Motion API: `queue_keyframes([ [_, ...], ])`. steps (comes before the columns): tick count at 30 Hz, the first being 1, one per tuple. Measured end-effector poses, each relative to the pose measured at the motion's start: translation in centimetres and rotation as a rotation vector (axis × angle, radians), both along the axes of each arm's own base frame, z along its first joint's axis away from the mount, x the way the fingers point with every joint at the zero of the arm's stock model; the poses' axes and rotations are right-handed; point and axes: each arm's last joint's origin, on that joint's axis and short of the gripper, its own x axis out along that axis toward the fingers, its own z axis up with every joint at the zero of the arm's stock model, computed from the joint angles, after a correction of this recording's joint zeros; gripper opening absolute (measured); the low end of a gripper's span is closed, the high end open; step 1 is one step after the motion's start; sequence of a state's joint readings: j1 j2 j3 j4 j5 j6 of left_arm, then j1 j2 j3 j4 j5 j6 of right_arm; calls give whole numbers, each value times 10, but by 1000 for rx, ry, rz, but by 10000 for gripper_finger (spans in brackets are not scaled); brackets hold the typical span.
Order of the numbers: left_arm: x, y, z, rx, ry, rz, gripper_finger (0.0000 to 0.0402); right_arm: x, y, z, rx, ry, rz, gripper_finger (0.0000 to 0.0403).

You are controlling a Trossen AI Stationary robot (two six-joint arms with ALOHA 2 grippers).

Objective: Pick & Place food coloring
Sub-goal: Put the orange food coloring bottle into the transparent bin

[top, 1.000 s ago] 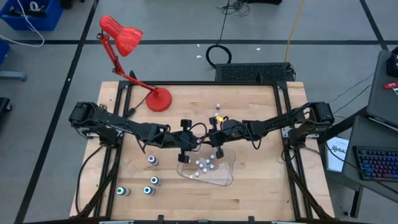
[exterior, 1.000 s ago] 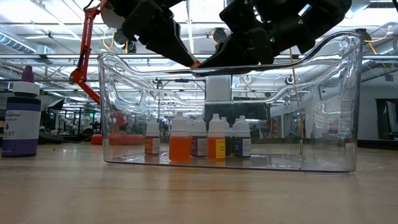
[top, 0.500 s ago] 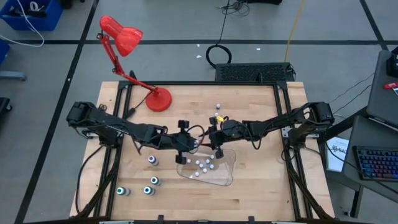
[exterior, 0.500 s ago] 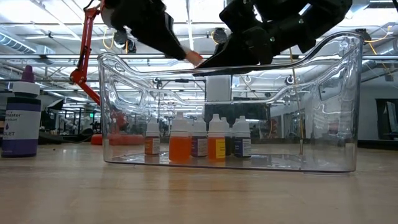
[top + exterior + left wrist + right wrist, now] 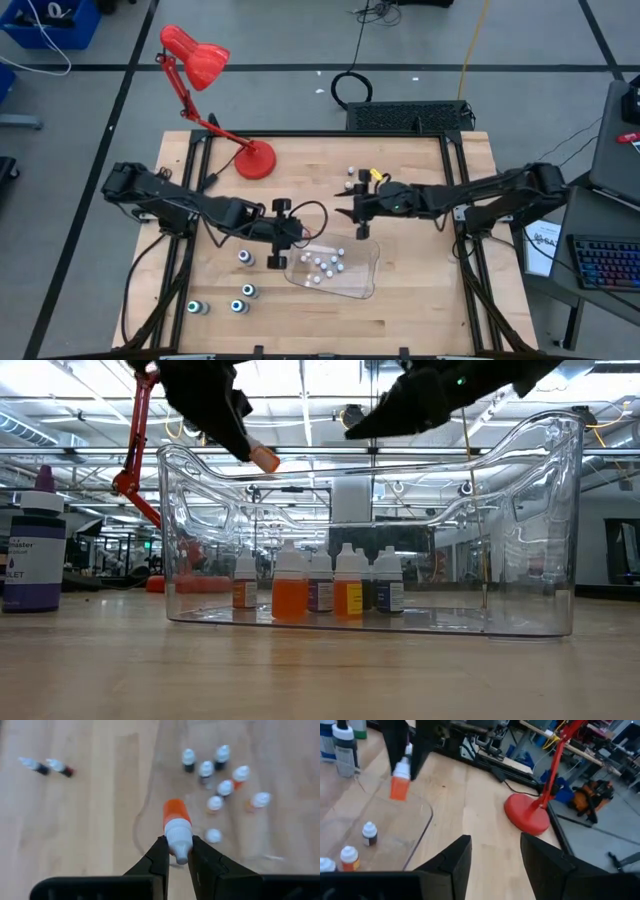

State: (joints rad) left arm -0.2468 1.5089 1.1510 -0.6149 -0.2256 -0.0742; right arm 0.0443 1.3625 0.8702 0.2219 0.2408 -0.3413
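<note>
Food coloring: one orange bottle (image 5: pixel 177 822) is clamped at its white cap between the closed fingers (image 5: pixel 158 857) of the left gripper (image 5: pixel 177 856), orange body pointing away from the wrist. In the high view the left gripper (image 5: pixel 277 258) is seen just beside the left edge of the clear tray (image 5: pixel 366 268), above the table (image 5: pixel 420 310). In the low view the held bottle (image 5: pixel 265 459) is seen up near the tray's rim (image 5: pixel 200 460), tilted, clear of the tray floor.

A cluster of small white-capped bottles (image 5: pixel 322 265) is seen standing inside the tray; in the low view these (image 5: pixel 290 588) are upright on the tray floor, with orange, yellow and dark contents. Seven or so (image 5: pixel 216 802) are counted in the left wrist view.

Four larger bottles with teal or purple tops (image 5: pixel 241 295) are left standing on the table, left of the tray. Two tiny bottles (image 5: pixel 351 178) are seen near the back of the table, behind the right gripper; two (image 5: pixel 47 766) are also seen standing on bare wood in the left wrist view. A larger purple bottle (image 5: pixel 33 545) is seen upright at the left of the low view.

The right gripper (image 5: pixel 356 207) is held behind the tray, well above it, fingers (image 5: pixel 451 860) parted with nothing between them.

A red desk lamp (image 5: pixel 210 95) is stood on the back left of the table.
</note>
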Motion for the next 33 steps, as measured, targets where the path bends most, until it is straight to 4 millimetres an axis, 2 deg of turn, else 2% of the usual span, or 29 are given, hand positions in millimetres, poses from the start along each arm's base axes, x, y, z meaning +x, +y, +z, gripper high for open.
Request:
queue_keyframes([
  [3,3,0,11,-28,56,-7,53,-8,-4,13,-1,-41,-10,155],
  [10,27,5,45,-13,181,-8,53,-23,-17,27,14,-53,-61,155],
  [14,45,10,46,19,342,-3,53,-31,-25,33,14,-66,-91,154],
  [18,65,16,34,-10,490,6,53,-44,-30,49,21,-134,-118,153],
  [24,92,17,-3,-54,631,-40,53,-65,-34,64,31,-165,-145,151],
  [33,109,13,-40,-97,718,-54,53,-77,-38,71,27,-176,-160,147],
])
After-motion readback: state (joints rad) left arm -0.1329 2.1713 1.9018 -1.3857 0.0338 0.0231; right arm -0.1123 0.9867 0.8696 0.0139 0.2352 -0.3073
